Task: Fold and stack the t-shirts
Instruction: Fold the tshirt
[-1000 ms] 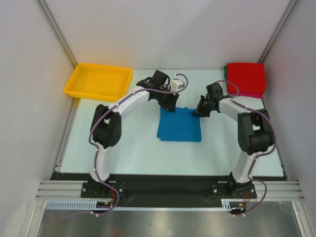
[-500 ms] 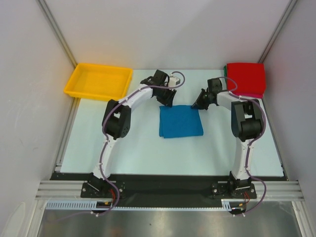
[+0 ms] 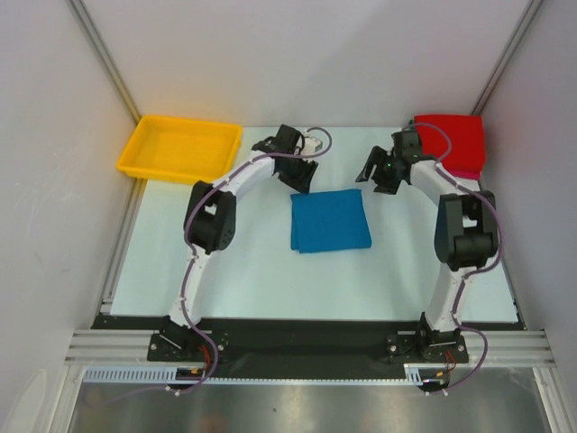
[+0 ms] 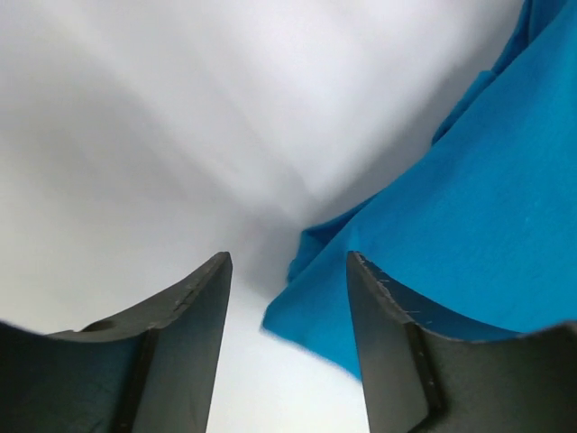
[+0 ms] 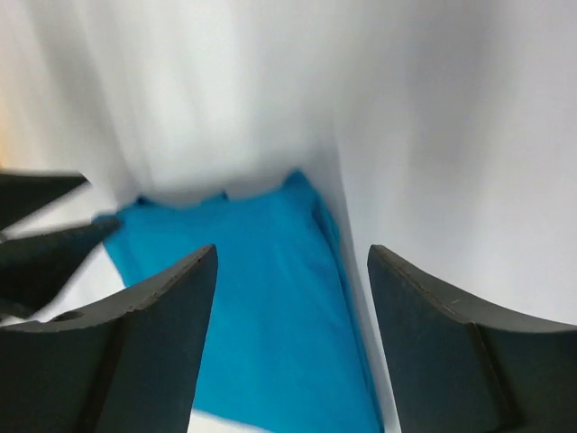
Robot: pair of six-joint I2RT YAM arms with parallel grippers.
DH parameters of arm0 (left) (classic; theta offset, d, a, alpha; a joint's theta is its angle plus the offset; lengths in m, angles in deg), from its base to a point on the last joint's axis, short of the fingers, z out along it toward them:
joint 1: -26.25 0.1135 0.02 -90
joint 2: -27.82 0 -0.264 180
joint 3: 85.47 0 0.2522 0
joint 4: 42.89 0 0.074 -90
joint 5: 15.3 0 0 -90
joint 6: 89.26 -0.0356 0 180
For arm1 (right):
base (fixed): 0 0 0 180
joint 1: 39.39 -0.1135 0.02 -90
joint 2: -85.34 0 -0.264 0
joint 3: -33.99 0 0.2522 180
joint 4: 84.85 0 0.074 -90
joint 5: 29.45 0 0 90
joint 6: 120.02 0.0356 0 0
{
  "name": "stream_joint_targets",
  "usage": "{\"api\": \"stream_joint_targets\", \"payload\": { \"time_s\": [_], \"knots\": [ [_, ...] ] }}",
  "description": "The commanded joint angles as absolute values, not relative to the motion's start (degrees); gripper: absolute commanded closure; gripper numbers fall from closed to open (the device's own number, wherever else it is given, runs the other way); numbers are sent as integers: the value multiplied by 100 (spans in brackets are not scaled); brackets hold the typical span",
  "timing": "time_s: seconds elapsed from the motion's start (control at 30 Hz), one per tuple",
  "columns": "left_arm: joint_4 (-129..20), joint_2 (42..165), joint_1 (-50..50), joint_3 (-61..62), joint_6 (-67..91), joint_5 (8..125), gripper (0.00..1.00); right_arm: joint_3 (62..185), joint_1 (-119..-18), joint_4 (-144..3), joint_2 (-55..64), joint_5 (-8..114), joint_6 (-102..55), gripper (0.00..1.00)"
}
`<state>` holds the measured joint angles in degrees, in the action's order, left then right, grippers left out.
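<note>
A bright blue t-shirt (image 3: 330, 221) lies folded into a flat rectangle at the middle of the table. A folded red t-shirt (image 3: 451, 142) sits at the back right corner. My left gripper (image 3: 303, 179) hovers open just beyond the blue shirt's far left corner. In the left wrist view the blue shirt's (image 4: 469, 216) corner shows past the open left gripper (image 4: 288, 271), with nothing pinched. My right gripper (image 3: 375, 177) is open off the far right corner. In the right wrist view the blue shirt (image 5: 261, 316) lies below the open right gripper (image 5: 293, 262).
A yellow plastic tray (image 3: 178, 149) stands at the back left. White walls close in the table on three sides. The left gripper's dark fingers (image 5: 36, 244) show at the left edge of the right wrist view.
Both grippers have opened and let go of the blue shirt's far edge. They have drawn back toward the far side, and the shirt now lies flat.
</note>
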<state>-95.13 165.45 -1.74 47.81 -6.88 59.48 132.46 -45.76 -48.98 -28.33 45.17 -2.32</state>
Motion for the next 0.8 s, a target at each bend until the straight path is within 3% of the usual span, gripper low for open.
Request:
{"api": "stream_joint_targets", "payload": {
  "time_s": [0.0, 0.17, 0.5, 0.73, 0.77],
  "knots": [
    [-9699, 15545, 49, 4967, -919, 6195, 40, 12503, -4458, -4419, -1970, 4343, -866, 26],
    [-9831, 14537, 190, 4212, -1244, 6205, 30, 11605, -4431, -4797, -1950, 3753, -998, 25],
    [-9560, 13032, 208, 2525, -1245, 5933, 29, 10964, -4326, -6025, -2873, 2426, -288, 31],
    [-9612, 12785, 208, 2330, -1332, 5976, 29, 10953, -4449, -6344, -3295, 2021, -23, 36],
    [-9612, 12776, 208, 2321, -1332, 5959, 29, 10988, -4458, -6335, -3340, 1934, -6, 42]
  ]
}}
